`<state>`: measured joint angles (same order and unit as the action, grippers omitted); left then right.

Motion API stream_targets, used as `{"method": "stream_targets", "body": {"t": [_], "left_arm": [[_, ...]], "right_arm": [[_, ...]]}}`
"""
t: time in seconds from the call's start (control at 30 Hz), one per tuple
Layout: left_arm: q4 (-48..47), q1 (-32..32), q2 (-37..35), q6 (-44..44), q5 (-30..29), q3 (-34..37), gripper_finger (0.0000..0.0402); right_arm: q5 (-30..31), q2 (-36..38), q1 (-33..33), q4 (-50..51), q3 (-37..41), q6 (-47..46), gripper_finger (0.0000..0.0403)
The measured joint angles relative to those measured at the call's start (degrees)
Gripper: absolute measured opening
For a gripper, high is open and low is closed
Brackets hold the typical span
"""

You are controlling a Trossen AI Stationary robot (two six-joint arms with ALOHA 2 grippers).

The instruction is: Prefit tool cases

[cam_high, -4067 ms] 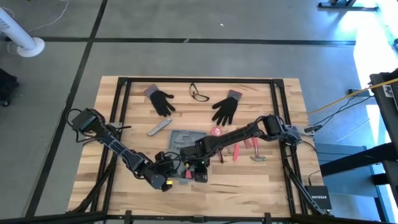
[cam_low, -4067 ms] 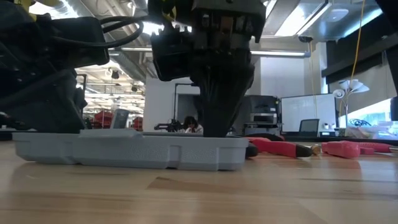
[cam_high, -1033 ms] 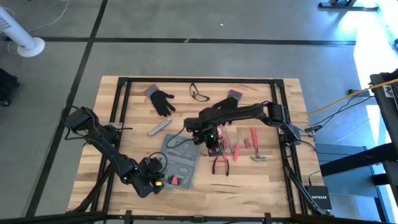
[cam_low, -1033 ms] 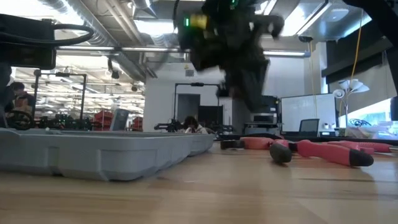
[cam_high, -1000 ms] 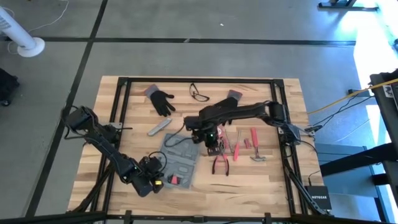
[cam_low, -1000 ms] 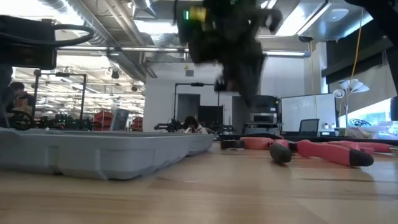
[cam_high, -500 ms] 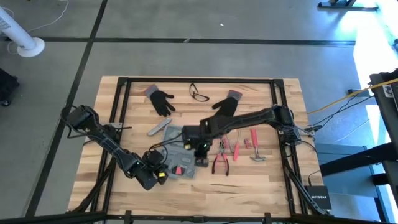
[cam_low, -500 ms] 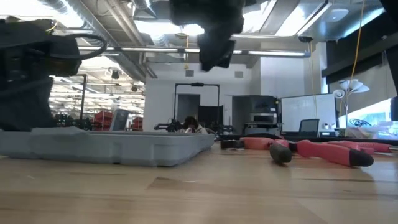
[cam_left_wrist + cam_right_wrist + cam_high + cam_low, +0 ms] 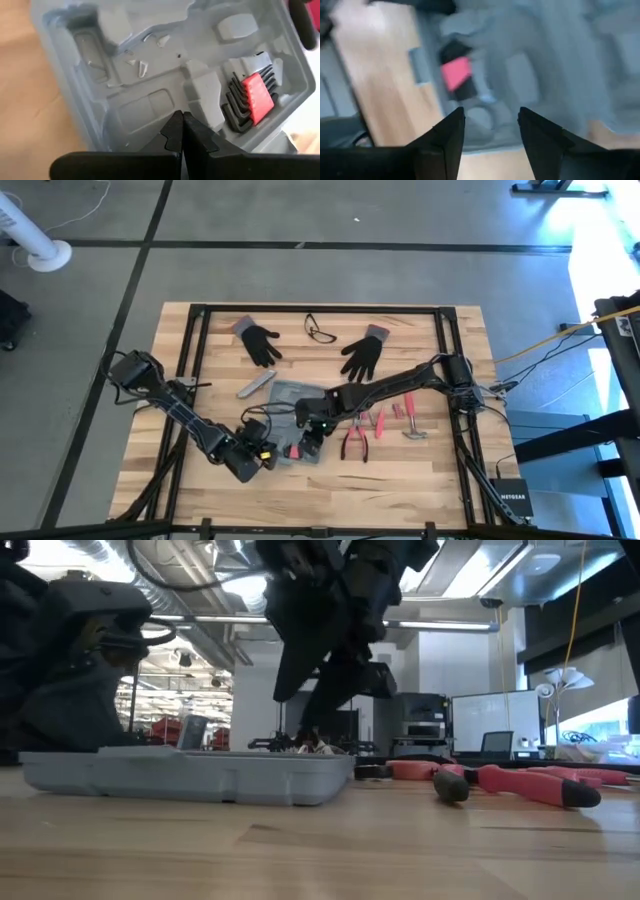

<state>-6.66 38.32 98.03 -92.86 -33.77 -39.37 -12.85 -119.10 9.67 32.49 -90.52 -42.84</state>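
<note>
The tool case (image 9: 290, 425) lies flat on the counter (image 9: 420, 480). Left gripper (image 9: 181, 131) — fingers pressed together, empty — at its edge. Right gripper (image 9: 490, 135) hovers above it — fingers apart.

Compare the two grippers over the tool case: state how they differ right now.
The left gripper is shut, its fingers pressed together at the tool case rim; the right gripper is open, with a clear gap. The left reaches in from the case's left side, the right from its right. Both hold nothing.
</note>
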Motion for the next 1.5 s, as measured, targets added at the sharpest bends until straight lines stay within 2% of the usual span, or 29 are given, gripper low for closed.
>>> {"method": "stream_targets", "body": {"t": [0.2,0.4,0.6,0.7,0.77,0.83,0.97,1.03,1.13,1.3,1.5], "left_arm": [[4.9,-1.9,-2.8,17.4,-3.3,0.3,0.0000],[4.7,-1.9,-6.8,32.4,-6.1,0.2,0.0000],[-3.3,-2.9,-12.3,43.6,-7.7,0.0,0.0000],[-9.3,-4.9,-14.5,46.4,-7.9,-0.1,0.0000],[-12.1,-6.8,-15.1,49.9,-7.7,0.0,0.0000],[-11.7,-9.3,-15.1,55.4,-5.0,0.2,0.0000],[-1.3,-14.7,-14.6,68.6,6.8,3.0,0.0000],[2.8,-16.4,-14.5,73.1,10.5,3.7,0.0000],[4.9,-17.9,-14.5,74.3,12.6,4.6,0.0000],[5.4,-17.7,-13.7,75.0,19.8,7.2,0.0000],[12.8,-14.9,-11.0,74.3,21.5,8.5,0.0000]], "right_arm": [[0.3,2.1,-0.4,-0.8,0.0,-0.1,0.0161],[-0.2,2.5,0.3,0.5,0.0,-0.2,0.0170],[-0.2,3.3,0.4,-0.6,-0.1,0.6,0.0167],[1.5,3.8,1.3,4.2,-0.1,-0.4,0.0125],[4.4,3.7,2.7,6.2,0.0,-2.0,0.0069],[6.8,3.7,4.5,6.5,0.1,-3.9,0.0020],[8.4,3.0,6.9,4.4,1.8,-10.1,0.0009],[9.1,2.5,7.3,1.4,3.3,-13.1,0.0003],[9.3,2.4,7.6,-0.1,5.1,-17.7,0.0001],[11.3,2.0,9.4,-2.4,8.0,-24.1,0.0000],[13.3,1.7,10.3,-7.8,9.6,-30.0,0.0000]]}}
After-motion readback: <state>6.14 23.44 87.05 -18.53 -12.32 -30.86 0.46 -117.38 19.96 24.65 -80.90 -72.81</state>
